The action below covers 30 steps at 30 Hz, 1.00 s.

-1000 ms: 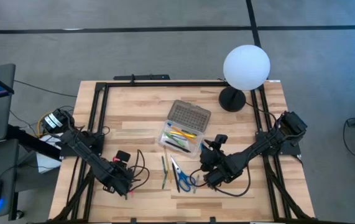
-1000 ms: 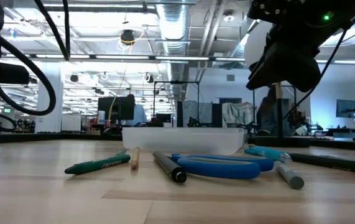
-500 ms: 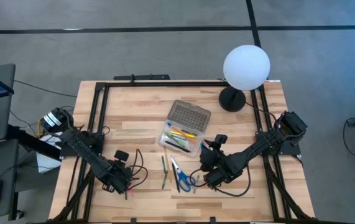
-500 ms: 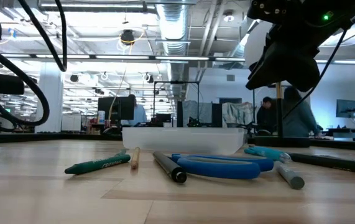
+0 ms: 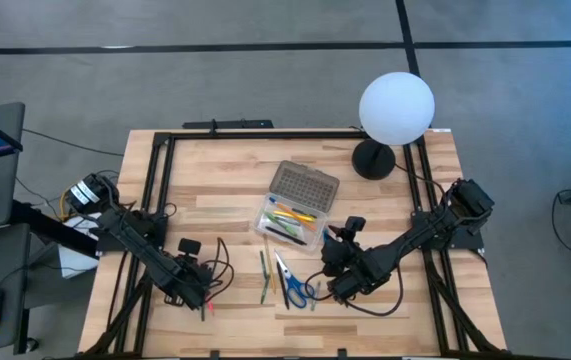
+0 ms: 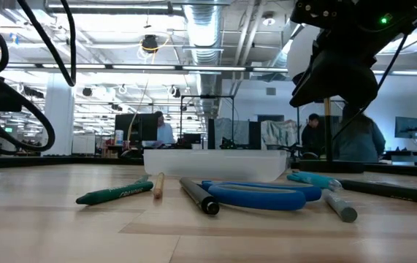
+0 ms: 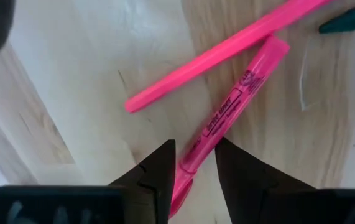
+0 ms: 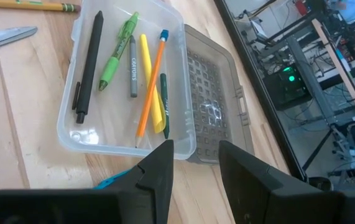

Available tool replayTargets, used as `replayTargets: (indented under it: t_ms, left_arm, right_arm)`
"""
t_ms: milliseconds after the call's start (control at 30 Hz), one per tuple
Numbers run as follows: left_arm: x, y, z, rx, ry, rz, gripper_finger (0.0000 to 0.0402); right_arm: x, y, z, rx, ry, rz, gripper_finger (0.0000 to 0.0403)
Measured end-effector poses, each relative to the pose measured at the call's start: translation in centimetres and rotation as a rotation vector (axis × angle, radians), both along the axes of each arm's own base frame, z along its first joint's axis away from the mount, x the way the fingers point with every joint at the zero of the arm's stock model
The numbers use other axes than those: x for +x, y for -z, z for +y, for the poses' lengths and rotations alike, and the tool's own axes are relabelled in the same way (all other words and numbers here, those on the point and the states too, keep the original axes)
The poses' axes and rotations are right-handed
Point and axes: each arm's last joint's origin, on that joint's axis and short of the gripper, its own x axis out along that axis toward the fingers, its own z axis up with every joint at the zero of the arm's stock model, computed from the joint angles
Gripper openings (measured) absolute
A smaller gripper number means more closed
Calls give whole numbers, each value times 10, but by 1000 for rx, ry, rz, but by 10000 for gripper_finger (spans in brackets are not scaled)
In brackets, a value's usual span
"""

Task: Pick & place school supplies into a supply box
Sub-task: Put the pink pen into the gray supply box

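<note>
Wooden surface, pens scattered beside the open supply box.
Left gripper jaws straddle a pink highlighter, not clenched; off-centre, it could roll away. Right gripper hovers, jaws released.

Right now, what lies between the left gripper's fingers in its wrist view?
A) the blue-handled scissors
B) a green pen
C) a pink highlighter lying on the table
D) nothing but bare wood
C: in the left wrist view the pink highlighter lies on the wood with its near end between the two dark fingers of the left gripper, beside a pink pencil.
</note>
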Motion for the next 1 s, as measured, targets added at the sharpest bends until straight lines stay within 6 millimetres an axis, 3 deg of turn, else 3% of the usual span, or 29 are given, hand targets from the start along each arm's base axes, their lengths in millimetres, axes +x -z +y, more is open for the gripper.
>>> replayTargets:
  t_ms: [400,1000]
  left_arm:
    - [5,2,-5,-54,6,-51,25]
    - [21,-1,4,-11,-65,-150,25]
  right_arm:
    - [0,0,0,1,0,-2,120]
    - [0,0,0,1,0,0,120]
